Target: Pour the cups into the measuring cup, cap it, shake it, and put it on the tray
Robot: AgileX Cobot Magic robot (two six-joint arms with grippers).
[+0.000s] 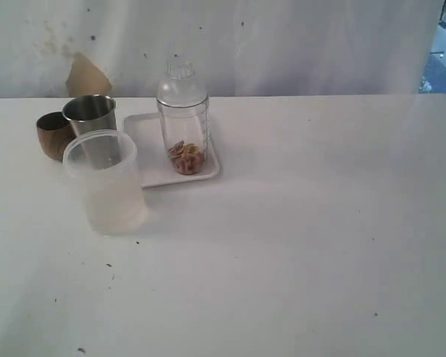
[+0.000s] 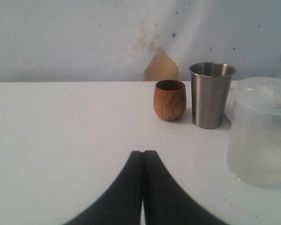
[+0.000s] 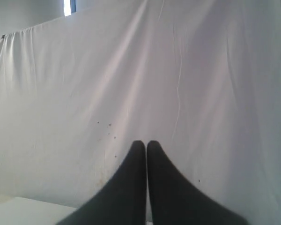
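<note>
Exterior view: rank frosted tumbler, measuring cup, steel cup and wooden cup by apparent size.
1. Frosted tumbler and measuring cup: unsure; the tumbler is wider but nearer, the cup taller.
2. Steel cup, partly hidden.
3. Wooden cup.

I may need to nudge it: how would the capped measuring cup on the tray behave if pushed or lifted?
Probably tippy: the measuring cup is tall and narrow. Likely light, since only a little brownish fill sits at its bottom. Its smooth clear wall may be slippery.
</note>
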